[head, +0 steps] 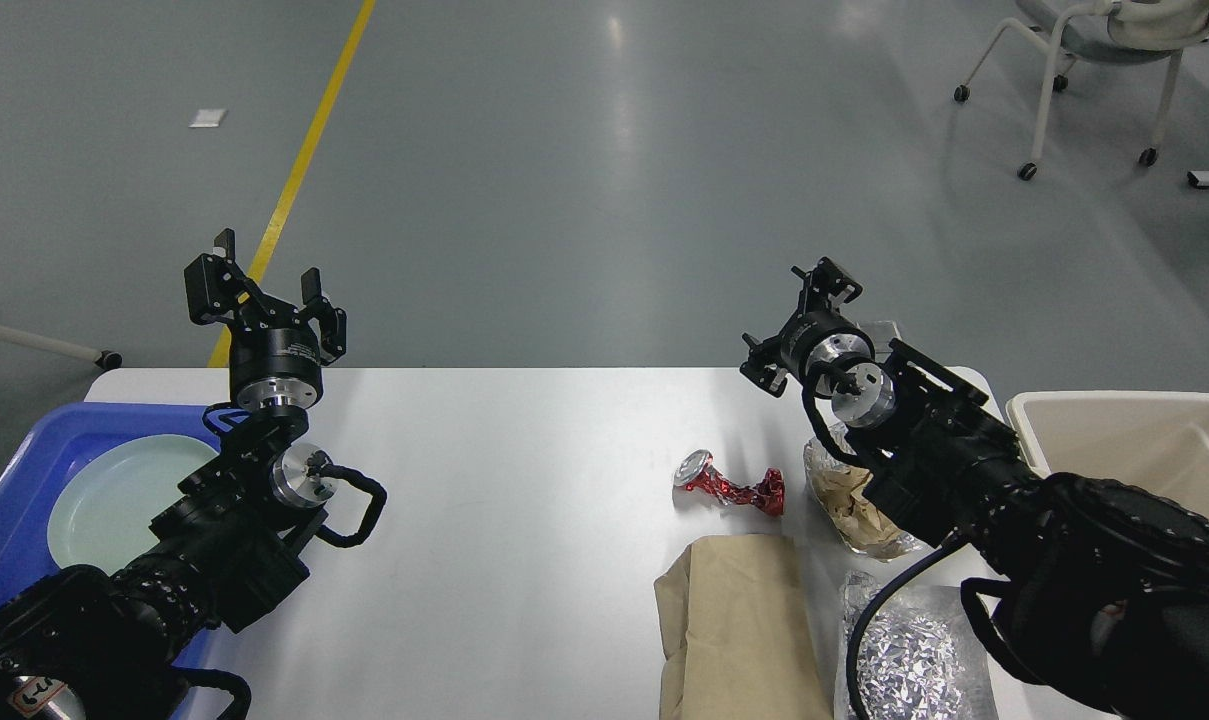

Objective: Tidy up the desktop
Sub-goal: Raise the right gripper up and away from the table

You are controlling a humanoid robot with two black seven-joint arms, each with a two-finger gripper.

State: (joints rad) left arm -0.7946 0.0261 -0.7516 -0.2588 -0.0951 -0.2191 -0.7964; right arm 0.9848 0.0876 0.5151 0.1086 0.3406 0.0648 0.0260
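Desktop (524, 520) clutter sat mostly on the right half of the white tabletop: a crushed red drink can near the middle-right, a flat brown paper bag (734, 620) just in front of it at the near edge, a crumpled brownish packet (849, 495) to the can's right, and a wad of silver foil (914, 655) at the near right. Off the right end stood a beige bin (1134, 440), and at the left end a blue tray (24, 500) carried a pale plate (114, 500). Left gripper (264, 290) hovered above the far left edge with its fingers spread and nothing between them. Right gripper (802, 325) hung above the far right edge, clear of the litter and gripping nothing visible, its fingers apart. Judging by this, the step in hand was the right arm positioning itself over the rubbish, none of it yet picked up. A sensible next move would call for lowering that gripper toward a nearby piece, perhaps the brownish packet or the red can, pinching it, then carrying it to the bin
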